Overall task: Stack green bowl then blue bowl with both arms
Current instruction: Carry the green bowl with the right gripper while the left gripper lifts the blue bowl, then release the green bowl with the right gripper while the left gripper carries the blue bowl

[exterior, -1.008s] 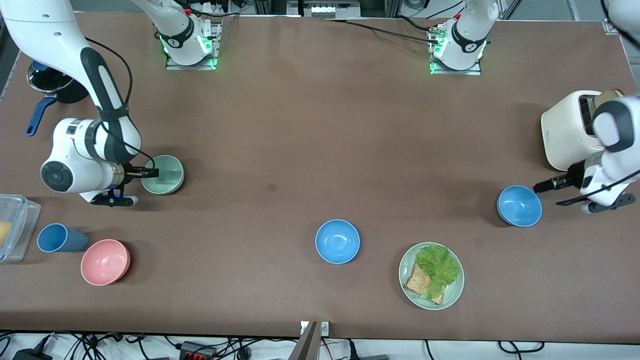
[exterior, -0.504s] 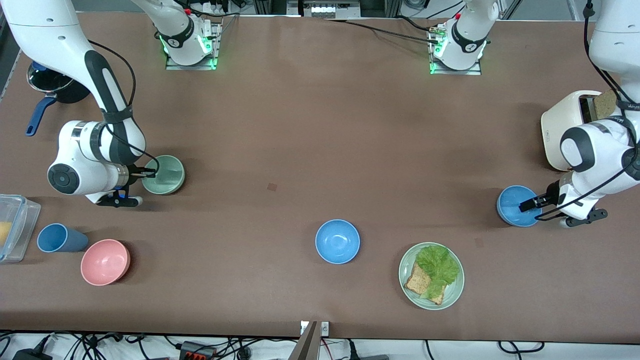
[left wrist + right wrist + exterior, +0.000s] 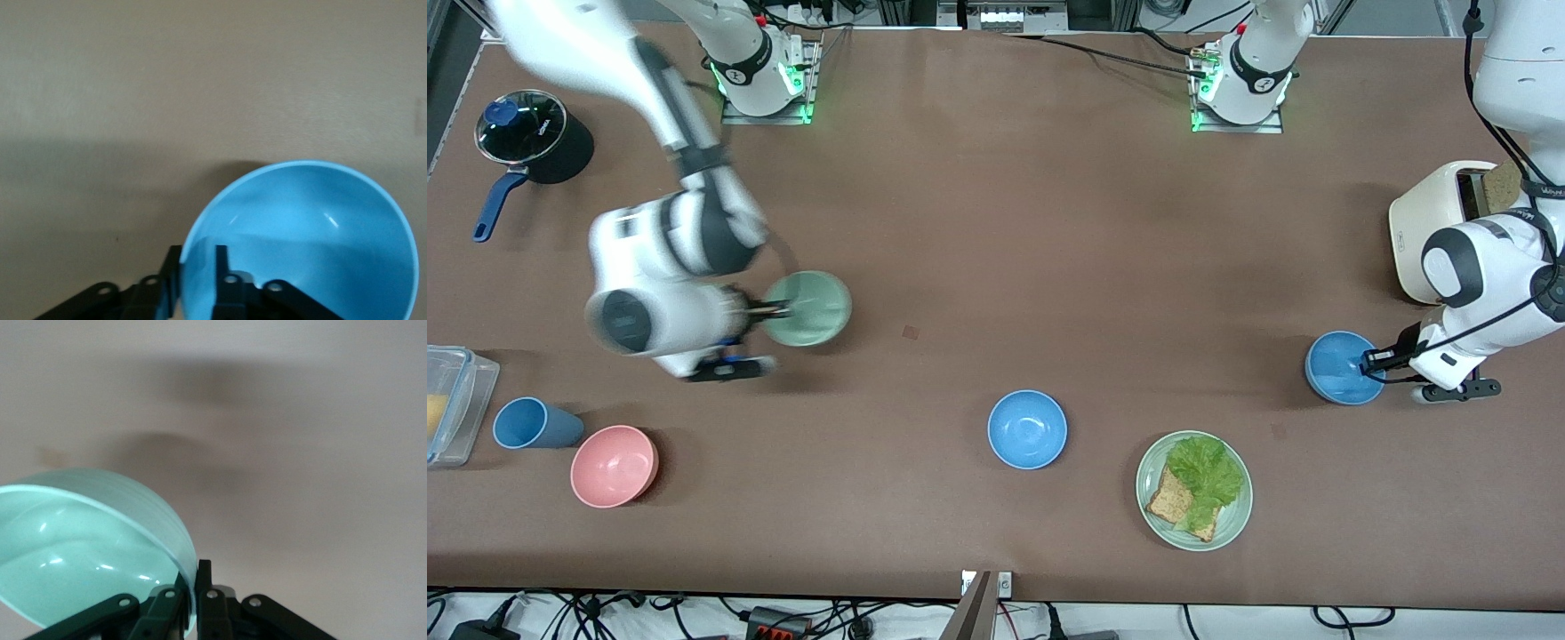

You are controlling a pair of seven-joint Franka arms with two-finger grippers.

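Note:
My right gripper is shut on the rim of the pale green bowl and holds it tilted over the table; in the right wrist view its jaws pinch the green bowl's edge. My left gripper is at the blue bowl near the left arm's end of the table. In the left wrist view its open jaws straddle that bowl's rim, one finger outside and one inside. A second blue bowl sits on the table's middle, nearer the front camera.
A pale-green plate with bread and lettuce lies beside the middle blue bowl. A white toaster stands by the left arm. A pink bowl, a blue cup, a clear container and a black pot sit at the right arm's end.
My right gripper has lifted the green bowl and carried it toward the table's middle. My left gripper has come down onto the blue bowl's rim, and that bowl has shifted slightly.

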